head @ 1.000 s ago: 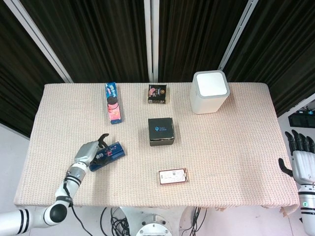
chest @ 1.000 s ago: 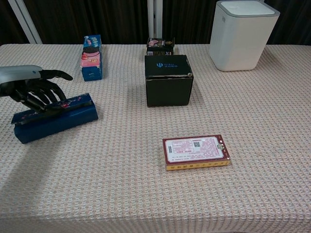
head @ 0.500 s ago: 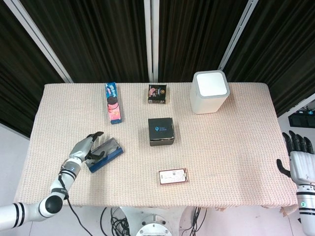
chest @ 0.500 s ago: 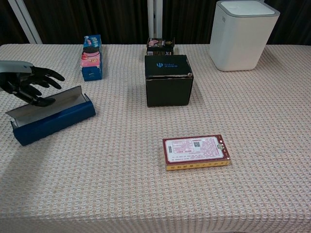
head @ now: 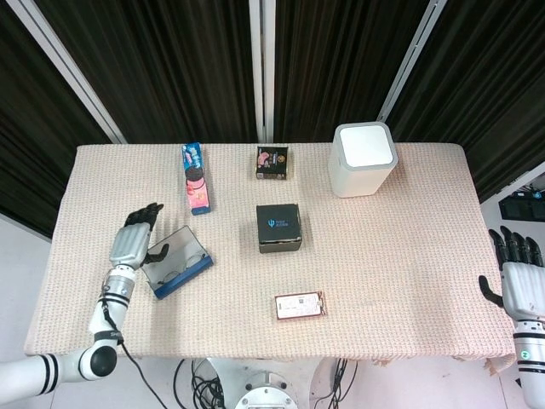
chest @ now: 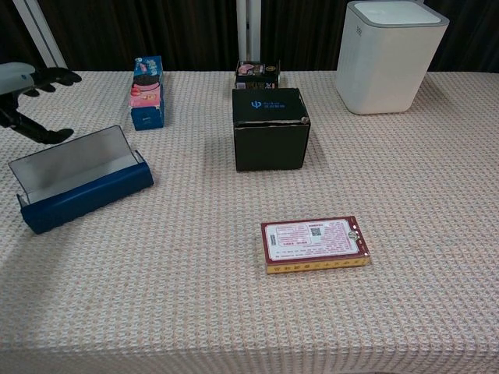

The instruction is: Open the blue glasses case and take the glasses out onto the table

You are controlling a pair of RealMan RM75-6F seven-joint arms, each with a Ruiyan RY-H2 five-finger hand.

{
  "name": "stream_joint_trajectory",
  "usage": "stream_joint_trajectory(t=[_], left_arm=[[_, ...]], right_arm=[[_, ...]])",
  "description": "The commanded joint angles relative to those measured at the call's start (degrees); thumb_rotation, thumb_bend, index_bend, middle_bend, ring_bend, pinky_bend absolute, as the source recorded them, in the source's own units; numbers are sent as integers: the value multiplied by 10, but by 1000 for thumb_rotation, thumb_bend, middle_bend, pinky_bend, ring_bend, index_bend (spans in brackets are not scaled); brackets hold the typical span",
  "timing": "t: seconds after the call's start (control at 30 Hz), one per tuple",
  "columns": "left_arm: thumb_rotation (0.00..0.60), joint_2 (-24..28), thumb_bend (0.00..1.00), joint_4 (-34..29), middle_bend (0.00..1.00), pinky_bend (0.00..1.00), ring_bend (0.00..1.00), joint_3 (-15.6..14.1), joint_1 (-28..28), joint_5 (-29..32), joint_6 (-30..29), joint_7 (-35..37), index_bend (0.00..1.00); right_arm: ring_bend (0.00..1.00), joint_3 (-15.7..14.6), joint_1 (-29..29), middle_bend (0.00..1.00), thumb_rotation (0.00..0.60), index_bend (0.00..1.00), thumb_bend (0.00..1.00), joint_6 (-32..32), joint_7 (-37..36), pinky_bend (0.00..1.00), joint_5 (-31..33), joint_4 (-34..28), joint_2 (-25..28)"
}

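One blue glasses case [head: 177, 266] is shown on the woven tablecloth [head: 392, 256], near the left front of the table. Five other items are counted: one blue biscuit packet [head: 196, 177], one small dark box with pink print [head: 272, 162], one black cube box [head: 279, 227], one white lidded bin [head: 364, 158] and one flat red box [head: 299, 305].

The case is seen open: a long, narrow blue base [chest: 87, 198] lies on the cloth, and its grey-lined lid [chest: 72, 161] is raised upright along the far edge. In the head view, a pair of glasses [head: 174, 274] is made out faintly inside the case; in the chest view the contents are hidden by the front wall. The bin is closed, so its contents cannot be told.

The left hand [head: 133, 242] is held just beside the raised lid, on the lid's outer side, its fingers [chest: 56, 76] spread and nothing gripped; whether the lid is touched cannot be told. The right hand [head: 520, 281] is shown off the table's right edge, fingers apart and empty.
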State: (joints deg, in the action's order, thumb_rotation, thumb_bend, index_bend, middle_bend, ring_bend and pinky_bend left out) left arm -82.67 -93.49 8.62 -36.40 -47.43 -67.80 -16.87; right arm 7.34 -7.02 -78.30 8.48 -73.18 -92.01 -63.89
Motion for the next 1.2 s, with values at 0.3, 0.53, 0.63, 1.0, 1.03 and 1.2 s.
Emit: stream_joint_trajectory(t=[0.3, 0.53, 0.63, 1.0, 1.03, 1.2], left_arm=[[600, 26, 318, -40, 97, 62, 0, -60, 42, -165, -41, 4, 8], [600, 73, 317, -79, 190, 103, 0, -102, 62, -210, -14, 15, 11], [600, 96, 317, -99, 214, 103, 0, -115, 67, -210, 0, 5, 11], [600, 165, 399, -177, 272, 104, 0, -130, 72, -140, 51, -37, 25], [600, 172, 400, -185, 278, 104, 0, -130, 71, -133, 55, -41, 25], [600, 190, 405, -209, 292, 104, 0, -134, 72, -121, 72, -39, 25]], right_arm=[[0, 0, 1, 0, 600, 0, 309, -5, -2, 0, -3, -2, 2], [0, -2, 5, 0, 600, 0, 310, -10, -6, 0, -7, -6, 6], [0, -2, 7, 0, 600, 0, 310, -14, -8, 0, -10, -9, 9], [0, -3, 13, 0, 600, 0, 310, -32, -8, 0, -24, -26, 19], [0, -2, 14, 0, 600, 0, 310, -34, -8, 0, -25, -28, 20], [0, -3, 16, 0, 600, 0, 309, -37, -9, 0, -27, -33, 24]])
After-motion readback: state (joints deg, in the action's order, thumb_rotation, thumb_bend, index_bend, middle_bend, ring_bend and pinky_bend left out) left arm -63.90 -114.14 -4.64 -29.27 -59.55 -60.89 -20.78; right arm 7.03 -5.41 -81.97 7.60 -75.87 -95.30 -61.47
